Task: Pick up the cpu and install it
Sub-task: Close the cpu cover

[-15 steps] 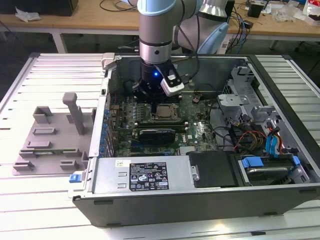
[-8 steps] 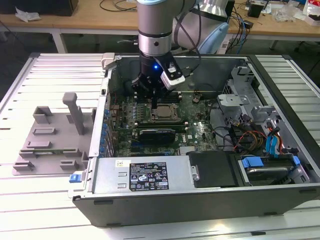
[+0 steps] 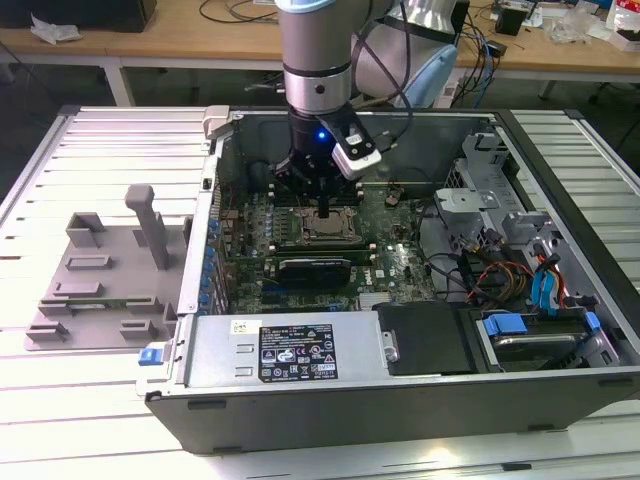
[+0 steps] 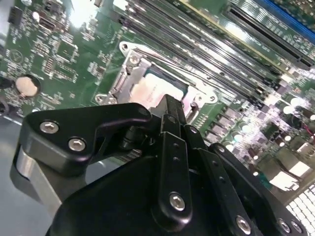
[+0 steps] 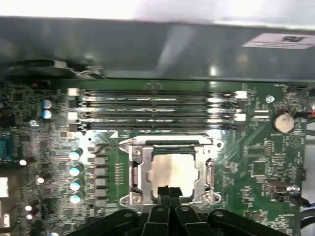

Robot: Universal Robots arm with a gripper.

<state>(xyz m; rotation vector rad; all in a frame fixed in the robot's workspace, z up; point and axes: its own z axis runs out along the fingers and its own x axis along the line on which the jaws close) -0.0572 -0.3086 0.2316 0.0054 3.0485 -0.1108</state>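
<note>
Gripper state: the gripper (image 5: 170,191) has its two thin fingers (image 5: 164,194) pressed together, with no gap showing in the first wrist view, and nothing is seen pinched between them.
Where the cpu is: the cpu (image 5: 172,169) lies flat, silver top up, inside the metal frame of the socket (image 5: 134,169) on the motherboard (image 5: 256,157), within the open computer case (image 3: 400,350).
Cpu from gripper: straight below. The fingertips hang over the cpu's edge that is away from the memory slots (image 5: 157,105). Whether they touch it I cannot tell.
Long axis: none, as the cpu is square and its sides run in line with the socket frame.
Arm: in the exterior view it stands upright over the socket, in the far part of the case.
Tray: the grey tray (image 3: 100,290) sits outside the case on the exterior view's left, well apart from the gripper.
Judgement: the cpu looks seated in the socket, so the carrying part seems done.
</note>
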